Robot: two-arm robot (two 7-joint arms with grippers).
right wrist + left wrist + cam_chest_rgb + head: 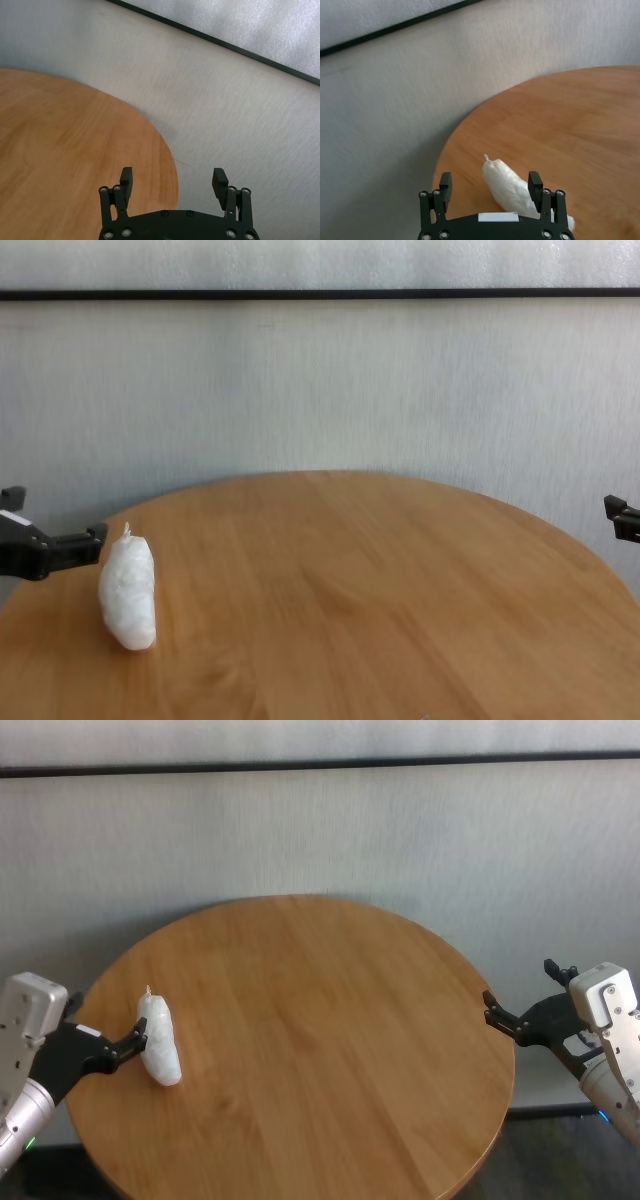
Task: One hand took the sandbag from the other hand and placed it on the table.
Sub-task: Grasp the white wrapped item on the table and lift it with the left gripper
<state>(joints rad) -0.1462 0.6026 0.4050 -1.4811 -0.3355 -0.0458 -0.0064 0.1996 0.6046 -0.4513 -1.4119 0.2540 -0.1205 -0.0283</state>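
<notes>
The white sandbag point(159, 1042) lies on the round wooden table point(330, 1020) near its left edge, twisted tip pointing away from me. It also shows in the chest view point(128, 591). My left gripper point(105, 1023), on the green-lit wrist, is open and holds nothing. One finger sits right beside the sandbag's left side. In the left wrist view the sandbag point(507, 187) shows between the spread fingers of that gripper point(490, 179), lower down. My right gripper point(518, 984), on the blue-lit wrist, is open and empty at the table's right edge, also in the right wrist view point(172, 176).
A pale grey wall with a dark horizontal strip point(320, 765) stands behind the table. The table top point(360, 580) is bare wood apart from the sandbag. The table's rim point(170, 165) lies just under the right gripper.
</notes>
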